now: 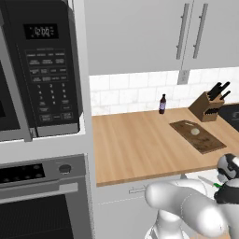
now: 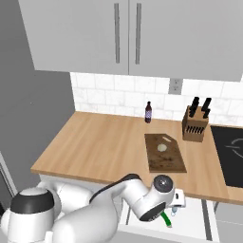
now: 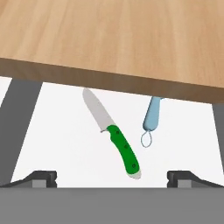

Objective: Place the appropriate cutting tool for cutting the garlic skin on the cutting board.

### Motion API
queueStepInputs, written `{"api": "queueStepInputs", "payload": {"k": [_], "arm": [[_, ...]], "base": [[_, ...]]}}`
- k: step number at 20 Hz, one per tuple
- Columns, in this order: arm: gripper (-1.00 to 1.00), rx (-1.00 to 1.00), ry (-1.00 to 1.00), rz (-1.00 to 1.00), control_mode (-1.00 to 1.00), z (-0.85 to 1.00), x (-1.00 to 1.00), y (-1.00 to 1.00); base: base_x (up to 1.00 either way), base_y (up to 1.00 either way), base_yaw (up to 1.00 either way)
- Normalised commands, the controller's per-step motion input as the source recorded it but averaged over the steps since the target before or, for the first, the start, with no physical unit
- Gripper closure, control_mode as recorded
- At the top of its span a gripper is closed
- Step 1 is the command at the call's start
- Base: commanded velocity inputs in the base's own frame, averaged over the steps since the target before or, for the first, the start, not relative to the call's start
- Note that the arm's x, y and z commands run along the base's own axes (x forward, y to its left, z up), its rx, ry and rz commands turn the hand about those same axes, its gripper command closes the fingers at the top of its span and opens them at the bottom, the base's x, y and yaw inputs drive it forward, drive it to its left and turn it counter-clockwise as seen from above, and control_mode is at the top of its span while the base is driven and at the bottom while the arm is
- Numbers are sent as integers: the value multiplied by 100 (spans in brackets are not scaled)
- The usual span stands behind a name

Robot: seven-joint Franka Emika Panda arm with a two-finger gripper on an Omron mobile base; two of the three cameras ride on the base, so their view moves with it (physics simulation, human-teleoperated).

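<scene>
The cutting tool [image 3: 114, 134], a small knife with a green handle and short silver blade, lies flat on the white floor of an open drawer [image 3: 65, 144]. In the hand view my gripper [image 3: 112, 177] hangs above it, open, one fingertip [image 3: 41, 177] at each lower corner, nothing between them. The green handle [image 2: 165, 219] also peeks out under my hand in the right base view. On the countertop lies the dark brown cutting board [image 2: 164, 152] [image 1: 197, 136], with the small pale garlic [image 2: 162, 147] [image 1: 194, 132] resting on it.
A pale blue-handled tool [image 3: 152, 120] lies in the drawer right of the knife, partly under the counter edge [image 3: 109, 76]. A knife block [image 2: 195, 124], a dark bottle [image 2: 148, 112] and a black cooktop [image 2: 230, 152] sit on the counter. Microwave and oven [image 1: 39, 140] stand left.
</scene>
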Motion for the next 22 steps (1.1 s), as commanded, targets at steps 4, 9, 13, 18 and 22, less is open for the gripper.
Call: {"api": "queueStepInputs", "payload": {"k": [4,9,13,18,22], "arm": [[-100,0,3,0,-100,-29,14,-21],[-100,0,0,0,-100,0,0,0],[-100,0,2,0,-100,-12,0,0],[-100,0,4,0,-100,-35,0,0],[-100,0,1,0,-100,-13,0,0]], "base": [[0,0,0],[0,0,0],[0,0,0],[0,0,0],[0,0,0]]}}
